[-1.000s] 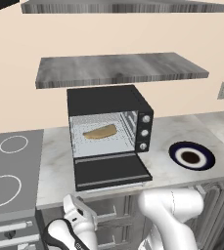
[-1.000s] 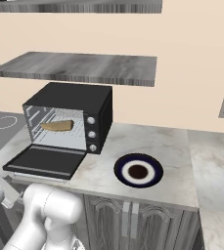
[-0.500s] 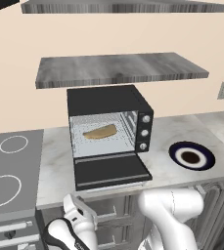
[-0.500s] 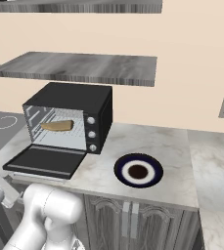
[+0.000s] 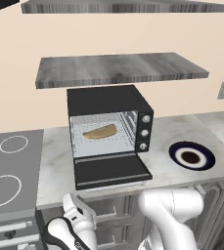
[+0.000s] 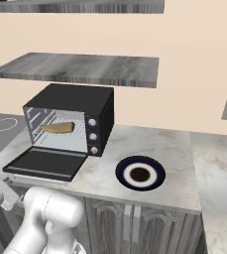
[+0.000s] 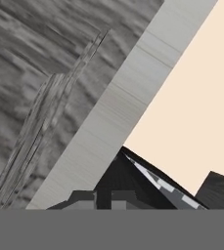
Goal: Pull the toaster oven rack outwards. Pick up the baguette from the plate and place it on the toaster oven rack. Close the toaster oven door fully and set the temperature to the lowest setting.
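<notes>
Baguette on rack inside oven, door down flat at counter front edge; plate right; gripper below counter edge, fingers nearly together, gripping nothing

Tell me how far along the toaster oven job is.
Done: the baguette lies on the toaster oven rack, and the plate is bare. In hand: nothing; the gripper sits below the counter edge. Left: shutting the toaster oven door, then turning the temperature knob.
</notes>
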{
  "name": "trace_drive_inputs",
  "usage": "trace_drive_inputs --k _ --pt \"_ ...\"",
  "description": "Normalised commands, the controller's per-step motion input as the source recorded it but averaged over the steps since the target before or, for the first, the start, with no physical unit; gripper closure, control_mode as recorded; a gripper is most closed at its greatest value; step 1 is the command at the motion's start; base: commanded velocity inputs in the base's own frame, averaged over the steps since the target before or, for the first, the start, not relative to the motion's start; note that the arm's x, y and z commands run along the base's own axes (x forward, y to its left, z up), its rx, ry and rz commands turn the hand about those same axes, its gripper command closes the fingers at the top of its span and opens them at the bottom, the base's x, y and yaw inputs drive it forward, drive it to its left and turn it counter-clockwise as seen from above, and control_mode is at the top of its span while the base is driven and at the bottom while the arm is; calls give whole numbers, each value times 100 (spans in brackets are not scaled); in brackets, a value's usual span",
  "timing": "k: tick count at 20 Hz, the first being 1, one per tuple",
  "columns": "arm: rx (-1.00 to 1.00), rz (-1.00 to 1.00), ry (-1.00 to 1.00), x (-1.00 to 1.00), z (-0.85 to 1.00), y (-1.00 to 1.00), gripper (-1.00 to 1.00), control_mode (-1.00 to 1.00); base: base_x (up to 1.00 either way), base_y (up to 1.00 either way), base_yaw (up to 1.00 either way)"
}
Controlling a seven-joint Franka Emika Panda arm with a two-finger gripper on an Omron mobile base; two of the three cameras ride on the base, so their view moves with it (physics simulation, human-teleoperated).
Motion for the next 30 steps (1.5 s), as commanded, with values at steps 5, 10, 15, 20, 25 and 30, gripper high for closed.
trace_drive_inputs --k 5,10,15,20,25,30 --pt "-69 -24 0 51 100 38 100 -100 0 0 0" --pt "-73 -25 0 76 100 25 100 -100 0 0 0" --pt "-71 -24 -5 87 100 20 100 -100 0 0 0" --pt "-70 -21 -9 94 100 19 100 -100 0 0 0" --pt "-66 -20 -6 85 100 21 100 -100 0 0 0" --pt "-59 -18 -2 73 100 14 100 -100 0 0 0"
